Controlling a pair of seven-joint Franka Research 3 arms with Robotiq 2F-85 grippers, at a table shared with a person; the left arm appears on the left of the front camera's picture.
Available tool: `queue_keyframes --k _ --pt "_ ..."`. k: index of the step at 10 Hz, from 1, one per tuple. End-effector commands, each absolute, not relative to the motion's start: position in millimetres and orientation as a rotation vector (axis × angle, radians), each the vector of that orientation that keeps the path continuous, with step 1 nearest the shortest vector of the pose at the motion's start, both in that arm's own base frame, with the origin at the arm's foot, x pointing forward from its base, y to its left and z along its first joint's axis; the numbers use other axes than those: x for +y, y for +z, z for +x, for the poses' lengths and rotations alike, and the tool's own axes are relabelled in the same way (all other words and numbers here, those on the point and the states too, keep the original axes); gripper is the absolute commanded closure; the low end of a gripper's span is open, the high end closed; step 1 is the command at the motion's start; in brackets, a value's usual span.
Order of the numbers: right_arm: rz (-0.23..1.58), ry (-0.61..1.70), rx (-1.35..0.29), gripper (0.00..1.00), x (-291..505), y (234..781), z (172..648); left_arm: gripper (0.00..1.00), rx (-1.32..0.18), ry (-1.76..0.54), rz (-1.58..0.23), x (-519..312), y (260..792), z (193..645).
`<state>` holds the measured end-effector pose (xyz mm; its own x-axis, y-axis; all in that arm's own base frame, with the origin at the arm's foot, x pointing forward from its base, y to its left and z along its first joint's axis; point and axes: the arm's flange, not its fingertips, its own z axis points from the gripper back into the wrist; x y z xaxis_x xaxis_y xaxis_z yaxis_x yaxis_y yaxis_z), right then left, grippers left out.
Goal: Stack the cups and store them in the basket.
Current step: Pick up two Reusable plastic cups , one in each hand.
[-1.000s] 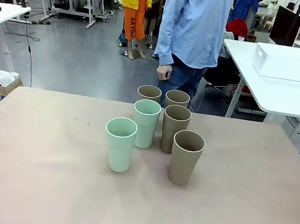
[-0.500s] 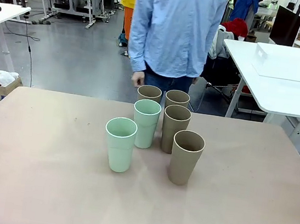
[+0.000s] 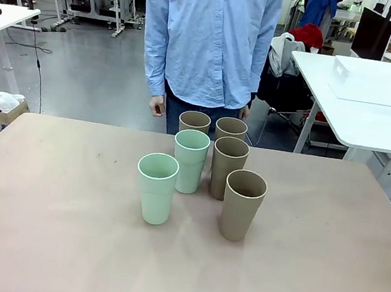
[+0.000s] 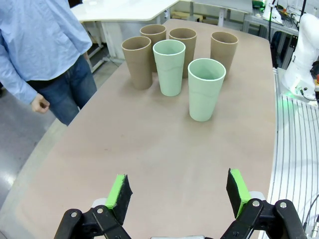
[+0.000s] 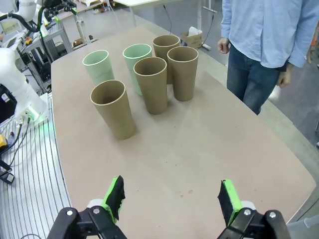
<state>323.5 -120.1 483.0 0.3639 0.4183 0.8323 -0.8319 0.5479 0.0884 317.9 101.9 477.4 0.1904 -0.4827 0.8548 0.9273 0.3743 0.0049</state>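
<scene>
Six cups stand upright in a cluster at the table's middle. Two are mint green point(image 3: 155, 187) point(image 3: 190, 161); the tan ones include a front one point(image 3: 242, 205) and a back pair point(image 3: 195, 122) point(image 3: 231, 129). The white basket point(image 3: 373, 83) sits on a separate white table at the back right. My left gripper point(image 4: 178, 191) is open above bare table, well short of the nearest mint cup point(image 4: 206, 89). My right gripper point(image 5: 172, 199) is open too, holding nothing, some way from the nearest tan cup point(image 5: 113, 109).
A person in a blue shirt point(image 3: 209, 40) stands at the table's far edge, right behind the cups, hands hanging at the sides. The brown table point(image 3: 41, 226) has wide bare areas left, right and in front of the cups.
The person has stepped toward picture left and now stands centred behind the cups. The cups have not moved.
</scene>
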Motion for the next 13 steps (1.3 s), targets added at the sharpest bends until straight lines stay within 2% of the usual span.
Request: queue_keyframes --k 1,13 --pt "0.568 0.875 -0.896 0.0 -121.2 484.1 326.2 0.0 -0.92 -1.091 -0.609 102.3 478.6 317.7" --pt "0.568 0.875 -0.896 0.0 -121.2 484.1 326.2 0.0 -0.92 -1.091 -0.609 102.3 478.6 317.7"
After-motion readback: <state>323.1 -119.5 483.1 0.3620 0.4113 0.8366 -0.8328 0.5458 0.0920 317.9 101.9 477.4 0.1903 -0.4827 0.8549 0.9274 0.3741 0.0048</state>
